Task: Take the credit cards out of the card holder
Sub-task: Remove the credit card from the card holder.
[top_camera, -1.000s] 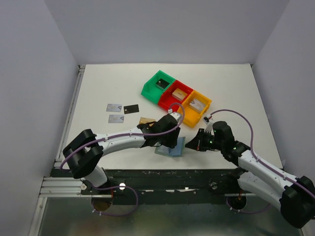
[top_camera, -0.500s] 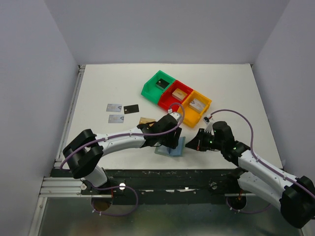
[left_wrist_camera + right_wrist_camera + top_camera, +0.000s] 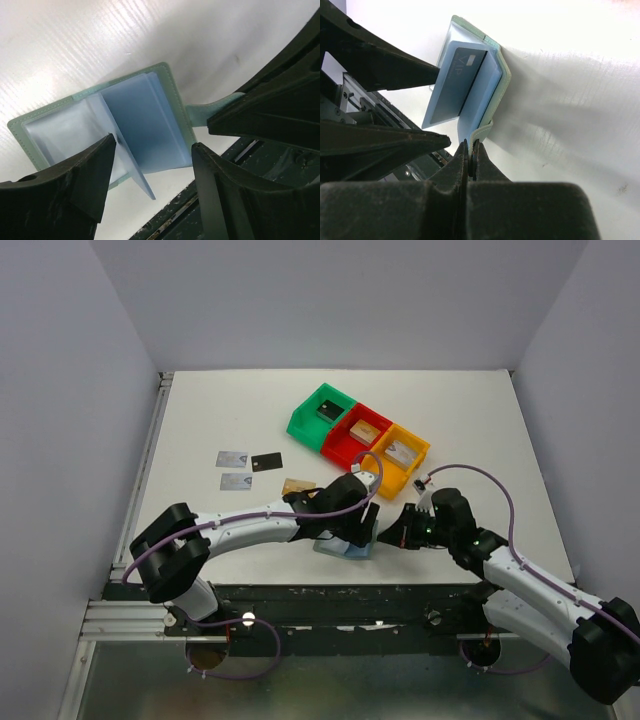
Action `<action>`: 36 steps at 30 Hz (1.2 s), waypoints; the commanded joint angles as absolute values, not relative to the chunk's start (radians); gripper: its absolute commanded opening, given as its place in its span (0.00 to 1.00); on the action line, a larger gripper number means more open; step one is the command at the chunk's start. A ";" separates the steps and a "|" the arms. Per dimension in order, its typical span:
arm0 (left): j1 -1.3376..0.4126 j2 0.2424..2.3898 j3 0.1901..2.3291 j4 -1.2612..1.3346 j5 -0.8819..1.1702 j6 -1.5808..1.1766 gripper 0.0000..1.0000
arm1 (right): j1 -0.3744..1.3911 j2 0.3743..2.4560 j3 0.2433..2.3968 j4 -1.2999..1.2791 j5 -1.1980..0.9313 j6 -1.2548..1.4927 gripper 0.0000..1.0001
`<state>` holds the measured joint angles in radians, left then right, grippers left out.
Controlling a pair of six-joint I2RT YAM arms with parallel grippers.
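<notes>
Here the card holder (image 3: pixel 150 117) lies open at the near edge of the tabletop (image 3: pixel 220 410), between both claws. The right claw (image 3: pixel 470 146) is clenched on its green tab. A dark card (image 3: pixel 456 82) sits in a slot. The left claw (image 3: pixel 154 145) hangs released above the holder, grasping nothing. Farther left lie 2 silver-grey cards (image 3: pixel 232 458), 1 black card (image 3: pixel 266 461) and 1 tan card (image 3: pixel 298 485).

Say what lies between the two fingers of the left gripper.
The card holder, open, with a blue inner leaf standing up, fills the gap of the left gripper. The left wrist view shows this.
</notes>
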<state>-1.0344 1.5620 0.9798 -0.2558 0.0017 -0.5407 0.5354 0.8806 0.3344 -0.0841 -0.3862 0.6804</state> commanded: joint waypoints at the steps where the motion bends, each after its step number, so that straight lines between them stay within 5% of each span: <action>1: -1.042 1.563 1.011 -0.250 0.040 -0.532 0.75 | 0.538 0.874 0.313 -0.094 -0.365 0.680 0.00; 13: -1.042 1.558 0.985 -0.278 -0.054 -0.545 0.66 | 0.538 0.853 0.305 -0.100 -0.370 0.683 0.00; 36: -1.046 1.615 1.011 -0.278 -0.006 -0.531 0.75 | 0.538 0.844 0.322 -0.117 -0.380 0.681 0.00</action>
<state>-1.0367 1.6073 0.9894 -0.2745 -0.0181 -0.5415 0.5354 0.8539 0.3195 -0.1040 -0.3855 0.6804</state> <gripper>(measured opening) 0.744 0.024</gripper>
